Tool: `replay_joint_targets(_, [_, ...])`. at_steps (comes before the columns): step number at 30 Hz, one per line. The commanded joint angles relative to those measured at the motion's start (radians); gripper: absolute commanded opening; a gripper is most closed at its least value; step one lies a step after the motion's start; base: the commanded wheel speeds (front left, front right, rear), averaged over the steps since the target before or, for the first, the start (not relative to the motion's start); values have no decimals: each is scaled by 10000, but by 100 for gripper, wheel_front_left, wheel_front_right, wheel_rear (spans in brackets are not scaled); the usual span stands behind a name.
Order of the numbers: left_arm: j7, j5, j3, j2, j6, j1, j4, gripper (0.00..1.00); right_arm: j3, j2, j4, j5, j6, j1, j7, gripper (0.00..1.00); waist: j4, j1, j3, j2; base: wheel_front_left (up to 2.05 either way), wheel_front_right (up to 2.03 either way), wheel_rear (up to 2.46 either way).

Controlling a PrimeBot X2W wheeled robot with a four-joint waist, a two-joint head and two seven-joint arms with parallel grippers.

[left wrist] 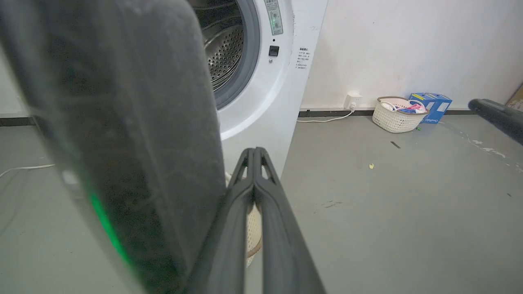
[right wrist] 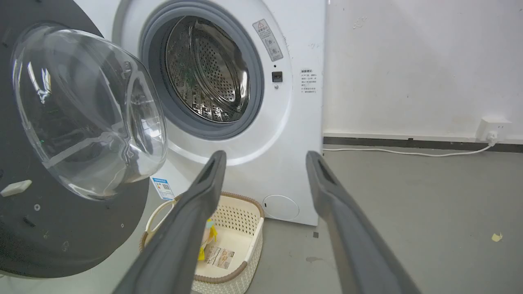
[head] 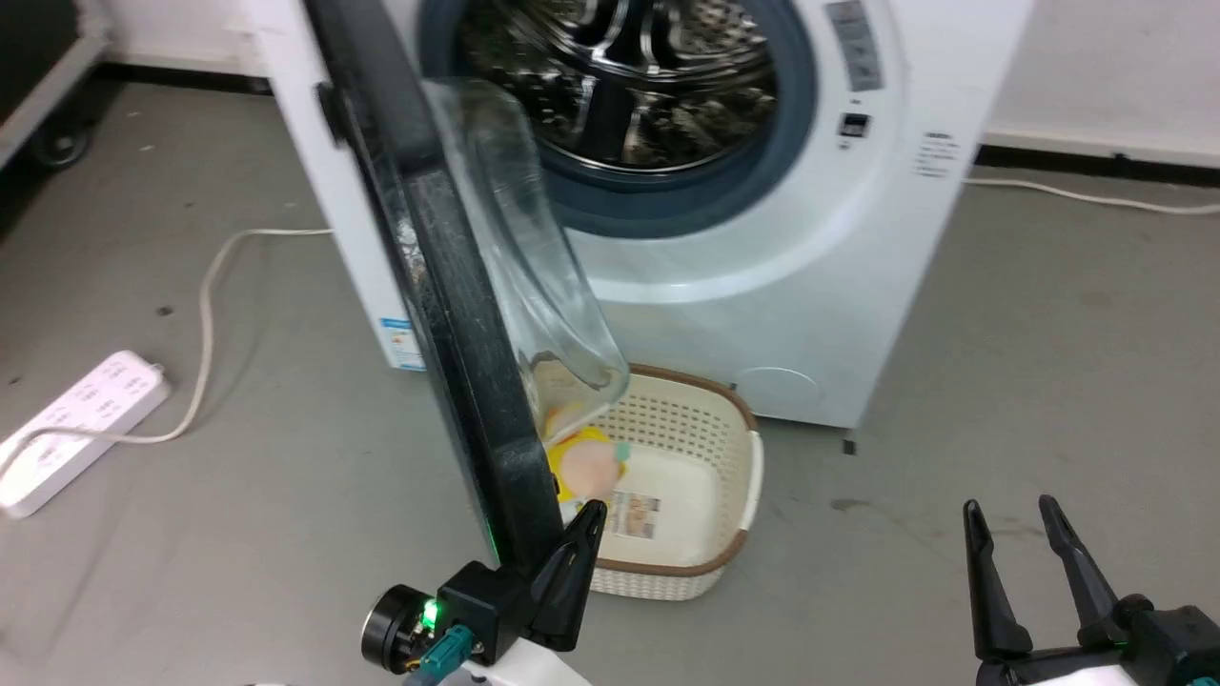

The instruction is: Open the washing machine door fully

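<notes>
The washing machine [head: 791,286] is a white front loader, and its steel drum [head: 629,76] is exposed. Its door [head: 457,314] stands swung out towards me, nearly edge-on, black with a clear glass bowl [head: 534,276] on its inner side. My left gripper [head: 593,510] is shut with nothing between its fingers. It lies close against the door's lower rim on the inner, bowl side. In the left wrist view the door [left wrist: 122,122] rises right beside the left gripper [left wrist: 254,153]. My right gripper [head: 1010,505] hangs open at the lower right, well away from the door [right wrist: 61,228].
A cream perforated basket [head: 743,476] with a yellow toy sits on the floor under the door, against the machine's front. A white power strip [head: 76,429] and its cable lie on the floor to the left. A second basket [left wrist: 398,114] and a blue box [left wrist: 433,104] stand by the wall.
</notes>
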Motion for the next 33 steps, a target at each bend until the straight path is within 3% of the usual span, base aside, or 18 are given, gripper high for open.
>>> replay_joint_targets(1, [-109, -74, 129, 71, 166, -128, 68, 0, 5, 45, 30, 57, 8, -114, -45, 100, 329, 0, -75, 0, 0, 0, 0])
replay_joint_targets(12, [-355, -365, 606, 271, 545, -110, 146, 0, 153, 45, 81, 43, 8, -16, -45, 100, 2041, 0, -85, 0, 0, 0, 0])
replay_joint_targets(19, [-372, -749, 1466, 727, 825, -321, 157, 0, 287, 45, 126, -84, 8, -138, -45, 100, 2695, 0, 239, 0, 0, 0, 0])
replay_joint_targets(20, [-394, -997, 1984, 998, 928, -561, 221, 0, 330, 45, 118, -221, 8, -219, -45, 100, 2831, 0, 494, 0, 0, 0, 0])
replay_joint_targets(33, [-487, -2097, 4210, 2634, 988, -2414, 1403, 0, 447, -493, -53, -543, 8, -966, -45, 100, 2603, 0, 2293, 0, 0, 0, 0])
